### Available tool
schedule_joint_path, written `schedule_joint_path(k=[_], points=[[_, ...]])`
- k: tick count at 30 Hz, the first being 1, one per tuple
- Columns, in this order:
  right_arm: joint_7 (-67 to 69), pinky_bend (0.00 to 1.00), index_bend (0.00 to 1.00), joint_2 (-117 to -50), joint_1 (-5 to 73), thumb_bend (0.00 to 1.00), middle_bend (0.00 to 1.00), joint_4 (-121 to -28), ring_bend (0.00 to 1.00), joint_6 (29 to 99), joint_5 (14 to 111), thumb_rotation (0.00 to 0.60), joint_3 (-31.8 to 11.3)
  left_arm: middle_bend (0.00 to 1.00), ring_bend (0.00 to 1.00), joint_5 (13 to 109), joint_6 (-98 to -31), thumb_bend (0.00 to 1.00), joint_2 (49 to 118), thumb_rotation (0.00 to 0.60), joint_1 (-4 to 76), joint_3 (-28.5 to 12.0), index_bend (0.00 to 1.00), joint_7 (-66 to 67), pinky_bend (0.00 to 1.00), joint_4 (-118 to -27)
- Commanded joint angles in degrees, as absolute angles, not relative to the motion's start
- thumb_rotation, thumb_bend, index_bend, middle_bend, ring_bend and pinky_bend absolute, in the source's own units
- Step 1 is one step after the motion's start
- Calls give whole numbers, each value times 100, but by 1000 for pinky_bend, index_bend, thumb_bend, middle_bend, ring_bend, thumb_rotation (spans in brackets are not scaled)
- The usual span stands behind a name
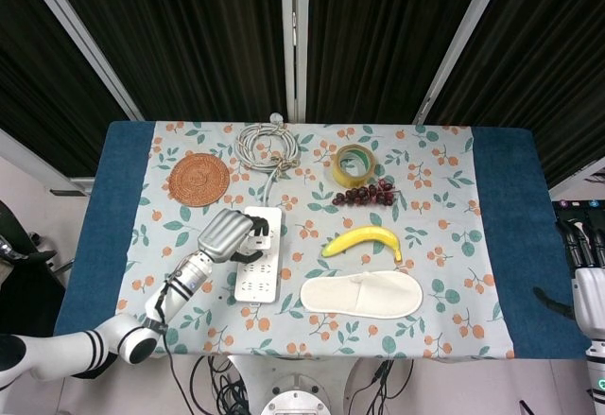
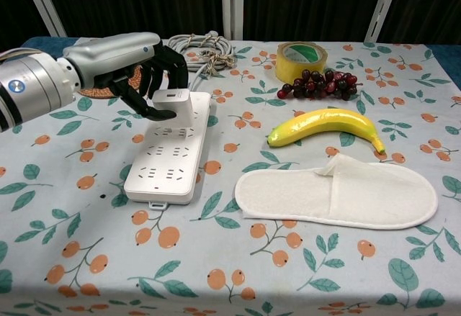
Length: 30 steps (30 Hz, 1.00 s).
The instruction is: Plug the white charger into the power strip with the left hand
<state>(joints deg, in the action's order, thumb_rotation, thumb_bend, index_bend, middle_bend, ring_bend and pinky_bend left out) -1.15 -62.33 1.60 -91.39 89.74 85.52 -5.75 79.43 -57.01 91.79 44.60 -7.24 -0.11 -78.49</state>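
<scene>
The white power strip (image 2: 167, 152) (image 1: 258, 268) lies lengthwise on the floral cloth, its cable running back to a grey coil (image 2: 200, 46). My left hand (image 2: 148, 73) (image 1: 225, 234) grips the white charger (image 2: 173, 106) (image 1: 261, 230) and holds it upright over the strip's far sockets. Whether its prongs are seated is hidden by the charger body. My right hand (image 1: 586, 287) hangs past the table's right edge, nothing in it, fingers partly out of frame.
A banana (image 2: 325, 124) and a white slipper (image 2: 337, 191) lie right of the strip. Tape roll (image 2: 300, 59) and dark grapes (image 2: 317, 85) sit behind them. A woven coaster (image 1: 198, 179) lies at the back left, partly behind my left arm.
</scene>
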Motion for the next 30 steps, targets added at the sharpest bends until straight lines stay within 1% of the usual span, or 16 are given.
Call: schedule_joint_path(k=[1, 30], points=[[-133, 0, 0, -6230, 160, 16, 94, -9155, 0, 8976, 8553, 600, -575, 748, 575, 7966, -5711, 507, 9183, 600, 4455, -726, 678, -40, 560, -7831], [-233, 0, 0, -6229, 119, 16, 94, -9237, 0, 9030, 8544, 600, -572, 743, 571, 8078, -5664, 507, 9230, 600, 4423, -686, 677, -229, 559, -7616]])
